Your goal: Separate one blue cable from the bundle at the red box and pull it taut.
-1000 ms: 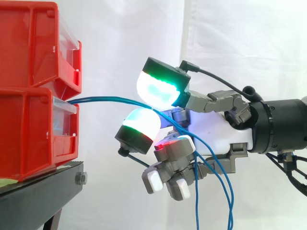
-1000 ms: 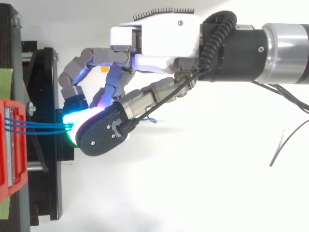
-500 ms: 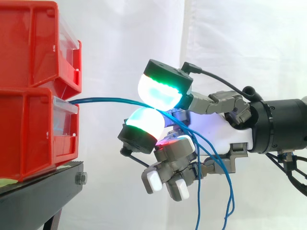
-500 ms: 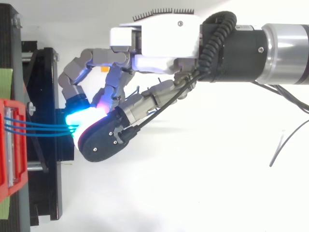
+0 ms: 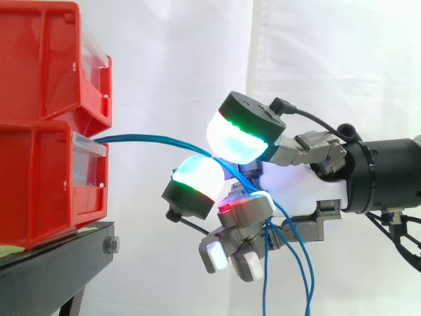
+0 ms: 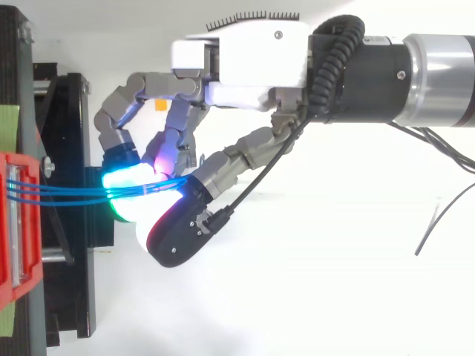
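Grey-fingered, white-palmed robot hand (image 5: 299, 187)

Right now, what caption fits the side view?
Robot hand pinches thin blue cables leading from the lower red plastic bin.

red bins (image 5: 46, 131): 2 | blue cables (image 6: 74, 192): 3 | black stand (image 5: 52, 263): 1 | hand (image 5: 302, 187): 1
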Robot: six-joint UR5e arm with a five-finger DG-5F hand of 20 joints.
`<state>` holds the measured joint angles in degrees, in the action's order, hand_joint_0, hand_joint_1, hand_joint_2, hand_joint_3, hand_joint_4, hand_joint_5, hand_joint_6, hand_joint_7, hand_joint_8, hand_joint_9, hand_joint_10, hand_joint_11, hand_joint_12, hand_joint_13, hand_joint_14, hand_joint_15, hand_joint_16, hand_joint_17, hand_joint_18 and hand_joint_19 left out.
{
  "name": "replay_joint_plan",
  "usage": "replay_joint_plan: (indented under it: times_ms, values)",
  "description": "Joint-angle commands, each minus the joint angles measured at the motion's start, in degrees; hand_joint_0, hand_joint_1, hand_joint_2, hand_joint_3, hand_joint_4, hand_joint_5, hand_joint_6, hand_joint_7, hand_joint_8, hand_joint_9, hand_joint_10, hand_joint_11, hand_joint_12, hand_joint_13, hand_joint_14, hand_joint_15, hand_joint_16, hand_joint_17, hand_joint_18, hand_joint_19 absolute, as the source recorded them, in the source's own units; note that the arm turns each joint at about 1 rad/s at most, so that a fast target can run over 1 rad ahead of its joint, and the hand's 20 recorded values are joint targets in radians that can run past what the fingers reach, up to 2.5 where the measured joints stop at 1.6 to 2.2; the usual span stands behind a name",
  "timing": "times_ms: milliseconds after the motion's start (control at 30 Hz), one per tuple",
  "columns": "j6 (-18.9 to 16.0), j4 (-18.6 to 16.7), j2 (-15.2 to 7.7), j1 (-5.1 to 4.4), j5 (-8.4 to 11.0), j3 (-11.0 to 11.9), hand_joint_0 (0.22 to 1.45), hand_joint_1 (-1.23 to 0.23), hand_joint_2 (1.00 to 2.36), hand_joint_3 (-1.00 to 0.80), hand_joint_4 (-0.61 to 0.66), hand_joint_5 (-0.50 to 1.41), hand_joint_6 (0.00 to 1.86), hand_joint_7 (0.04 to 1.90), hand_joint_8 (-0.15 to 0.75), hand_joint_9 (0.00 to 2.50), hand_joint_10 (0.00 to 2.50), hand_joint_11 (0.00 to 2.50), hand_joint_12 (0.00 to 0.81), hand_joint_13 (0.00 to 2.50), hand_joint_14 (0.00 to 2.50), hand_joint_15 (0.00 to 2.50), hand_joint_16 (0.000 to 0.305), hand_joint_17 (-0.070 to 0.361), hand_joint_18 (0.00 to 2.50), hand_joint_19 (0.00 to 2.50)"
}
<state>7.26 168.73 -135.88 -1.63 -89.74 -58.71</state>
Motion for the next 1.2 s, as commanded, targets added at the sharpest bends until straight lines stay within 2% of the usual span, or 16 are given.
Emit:
replay_joint_plan:
  times_ms: [0,67,133,200,267,367,567,633,700,867,1167]
  values:
    - [0.1,0.0,0.0,0.14,0.00,-0.1,0.48,-0.70,1.00,-0.50,0.07,-0.14,0.87,1.09,0.332,1.30,0.02,1.28,0.415,0.96,0.02,0.70,0.055,0.123,0.96,0.81]
    - [0.5,0.0,0.0,0.14,0.00,-0.1,0.49,-0.62,1.00,-0.50,0.07,-0.14,0.86,1.09,0.327,1.30,0.02,1.28,0.413,0.95,0.03,0.70,0.054,0.122,0.96,0.82]
    - [0.9,0.0,0.0,0.23,0.00,-0.1,0.55,-0.50,1.00,-0.50,0.05,-0.14,0.85,1.12,0.297,1.29,0.03,1.29,0.392,0.95,0.02,0.71,0.050,0.113,0.92,0.84]
    - [0.9,0.0,0.0,0.23,0.00,-0.1,0.60,-0.50,1.00,-0.50,0.03,-0.14,0.85,1.15,0.289,1.30,0.03,1.29,0.386,0.94,0.03,0.71,0.048,0.108,0.91,0.86]
    - [0.9,0.0,0.0,0.14,0.00,-0.1,0.63,-0.54,1.00,-0.50,0.03,-0.14,0.85,1.14,0.293,1.29,0.03,1.30,0.388,0.94,0.03,0.71,0.048,0.109,0.91,0.86]
    - [0.9,0.0,0.0,0.14,0.00,-0.1,0.62,-0.67,1.01,-0.34,0.03,-0.14,0.85,1.19,0.292,1.28,0.03,1.30,0.395,0.94,0.03,0.71,0.049,0.109,0.91,0.86]
    - [0.9,-0.2,0.0,0.14,0.00,-0.2,0.65,-0.85,1.02,-0.22,0.00,-0.15,0.87,1.27,0.302,1.25,0.03,1.31,0.390,0.92,0.03,0.70,0.049,0.110,0.90,0.84]
    - [0.9,-0.2,0.0,0.14,0.00,-0.1,0.73,-0.90,1.02,-0.24,-0.07,-0.16,0.88,1.41,0.299,1.23,0.03,1.31,0.377,0.91,0.03,0.70,0.049,0.109,0.90,0.82]
    - [0.9,-0.2,0.0,0.14,0.00,-0.2,0.80,-0.90,1.01,-0.30,-0.06,-0.17,0.90,1.58,0.299,1.21,0.03,1.29,0.372,0.88,0.03,0.70,0.048,0.108,0.87,0.81]
    - [1.0,-0.2,0.0,0.14,0.00,-0.2,0.86,-0.87,1.00,-0.49,-0.13,-0.19,0.91,1.55,0.281,1.19,0.03,1.28,0.361,0.86,0.03,0.68,0.047,0.106,0.81,0.81]
    - [0.9,0.1,0.0,0.23,0.00,-0.2,0.82,-0.85,1.00,-0.50,-0.18,-0.18,0.93,1.52,0.272,1.22,0.03,1.31,0.355,0.89,0.03,0.68,0.046,0.105,0.86,0.76]
